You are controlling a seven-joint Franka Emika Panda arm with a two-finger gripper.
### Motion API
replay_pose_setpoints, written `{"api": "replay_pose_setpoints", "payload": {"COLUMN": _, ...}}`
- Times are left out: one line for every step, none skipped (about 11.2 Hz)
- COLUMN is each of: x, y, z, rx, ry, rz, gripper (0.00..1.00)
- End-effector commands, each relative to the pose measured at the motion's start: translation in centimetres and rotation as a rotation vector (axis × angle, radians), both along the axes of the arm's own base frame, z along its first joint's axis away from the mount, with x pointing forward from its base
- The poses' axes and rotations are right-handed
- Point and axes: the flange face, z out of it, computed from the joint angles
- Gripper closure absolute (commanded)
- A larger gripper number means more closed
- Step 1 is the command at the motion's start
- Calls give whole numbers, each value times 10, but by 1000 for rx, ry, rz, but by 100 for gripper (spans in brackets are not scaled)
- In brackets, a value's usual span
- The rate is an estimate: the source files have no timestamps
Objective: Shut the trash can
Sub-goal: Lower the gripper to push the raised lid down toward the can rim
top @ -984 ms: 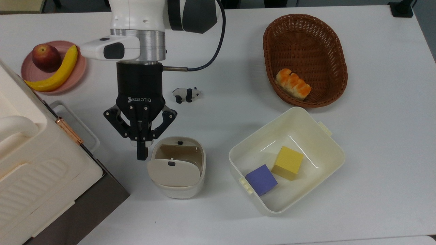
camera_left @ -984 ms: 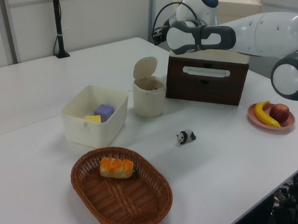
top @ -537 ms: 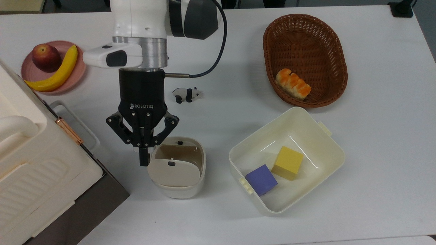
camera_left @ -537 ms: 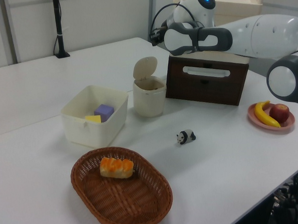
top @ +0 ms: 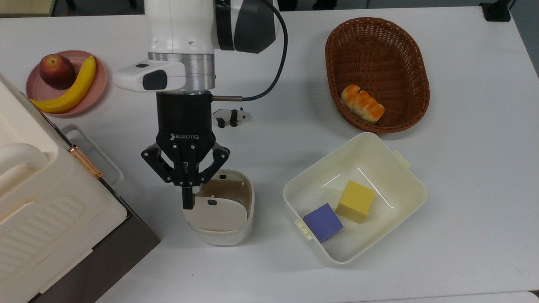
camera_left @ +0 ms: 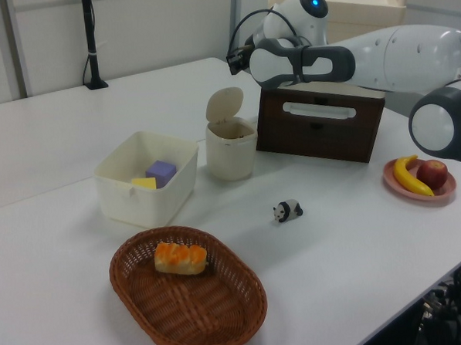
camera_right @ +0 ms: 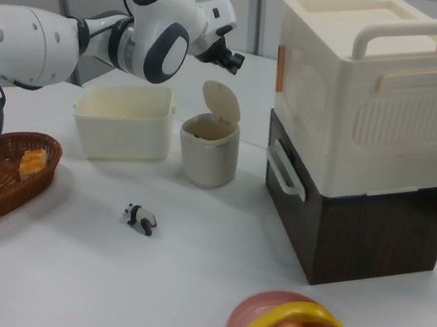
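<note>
Your tool (top: pixel 188 198), fingers pinched together on nothing, hovers over the open trash can (top: pixel 220 206), tips at the top view's left edge of the raised lid (top: pixel 214 213). The can sits on the bench (top: pixel 463 168) between the dark box (camera_left: pixel 321 125) with its big white ribbed box (camera_right: pixel 374 89) and the cream tub (top: pixel 353 198) holding the cubes. In the left view the lid (camera_left: pixel 224 105) stands nearly upright on its hinge. To do this well, I'd say get the fingertips behind the lid's upper edge, then push toward the small black button at the rim and down in one arc. Keep the push centred, since an off-centre shove could slide or tip this light can.
</note>
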Motion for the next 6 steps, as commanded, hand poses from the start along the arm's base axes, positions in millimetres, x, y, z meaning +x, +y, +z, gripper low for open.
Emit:
{"api": "replay_pose_setpoints", "payload": {"x": 4, "y": 8, "z": -7, "rx": -38, "ry": -5, "rz": 30, "gripper": 100}}
{"api": "replay_pose_setpoints", "payload": {"x": 3, "y": 10, "z": -11, "rx": -36, "ry": 3, "rz": 33, "gripper": 100}}
{"api": "replay_pose_setpoints", "payload": {"x": 3, "y": 10, "z": -13, "rx": -37, "ry": 8, "rz": 33, "gripper": 100}}
{"api": "replay_pose_setpoints", "payload": {"x": 3, "y": 11, "z": -13, "rx": -47, "ry": 8, "rz": 38, "gripper": 100}}
{"api": "replay_pose_setpoints", "payload": {"x": 3, "y": 14, "z": -18, "rx": -53, "ry": 17, "rz": 45, "gripper": 100}}
{"api": "replay_pose_setpoints", "payload": {"x": 2, "y": 19, "z": -21, "rx": -60, "ry": 23, "rz": 56, "gripper": 100}}
